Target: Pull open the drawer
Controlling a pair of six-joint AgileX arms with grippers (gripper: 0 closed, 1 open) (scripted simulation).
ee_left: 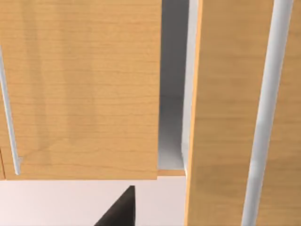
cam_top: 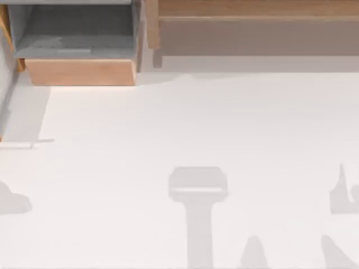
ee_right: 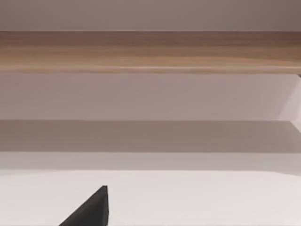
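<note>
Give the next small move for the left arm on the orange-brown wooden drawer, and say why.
Probably shift the left gripper toward the grey bar handle on the deeper orange-brown wooden drawer: the left wrist view shows the gripper apart from that handle, touching nothing. The right gripper idles near the wooden ledge.

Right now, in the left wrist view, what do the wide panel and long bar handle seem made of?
The wide panel looks like matte orange-tan wood or veneer, going by its fine grain lines. The long bar handle looks like smooth grey metal, perhaps painted.

Overhead downward view; wrist cameras near cabinet.
</note>
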